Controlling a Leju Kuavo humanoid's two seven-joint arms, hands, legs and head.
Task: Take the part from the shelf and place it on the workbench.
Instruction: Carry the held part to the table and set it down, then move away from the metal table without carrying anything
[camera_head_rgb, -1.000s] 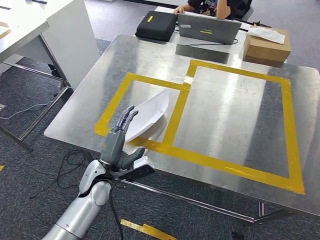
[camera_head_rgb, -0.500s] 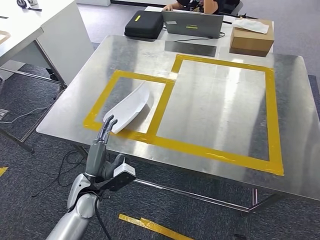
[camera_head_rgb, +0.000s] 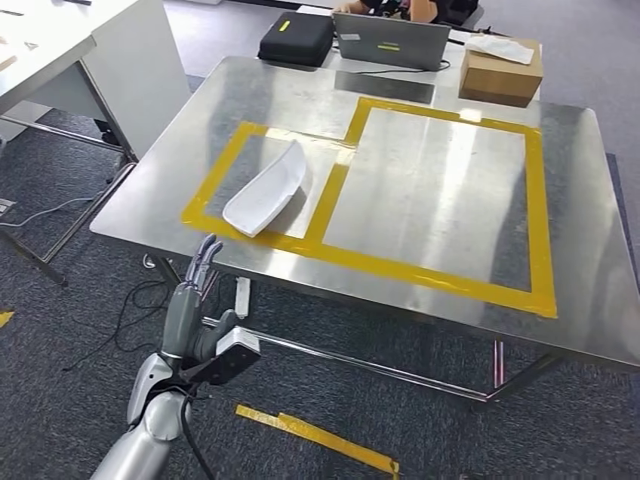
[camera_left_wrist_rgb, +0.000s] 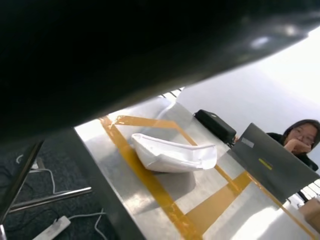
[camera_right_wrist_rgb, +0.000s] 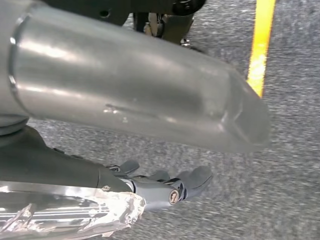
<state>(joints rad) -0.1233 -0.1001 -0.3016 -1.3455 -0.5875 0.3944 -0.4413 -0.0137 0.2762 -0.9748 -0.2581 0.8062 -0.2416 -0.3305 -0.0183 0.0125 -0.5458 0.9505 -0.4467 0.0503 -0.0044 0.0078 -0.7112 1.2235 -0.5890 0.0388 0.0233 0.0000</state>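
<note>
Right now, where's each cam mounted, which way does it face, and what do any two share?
Head view: high on the body, looking forward and down at the workbench; left hand empty, fingers apart, below the bench's near edge.
Left wrist view: at the left wrist, looking low across the bench at the white part; a dark blur of the robot's own covers the upper picture.
Right wrist view: on the hanging right arm, looking down at carpet; right hand empty.
Shared: head and left wrist views both show the white part inside the yellow tape.

Office-style robotics lab: steel tabletop (camera_head_rgb: 423, 290) marked with yellow tape (camera_head_rgb: 434, 275), grey carpet (camera_head_rgb: 68, 290), white desks (camera_head_rgb: 113, 60), a person at a laptop (camera_head_rgb: 391, 42), floor cables (camera_head_rgb: 132, 310).
</note>
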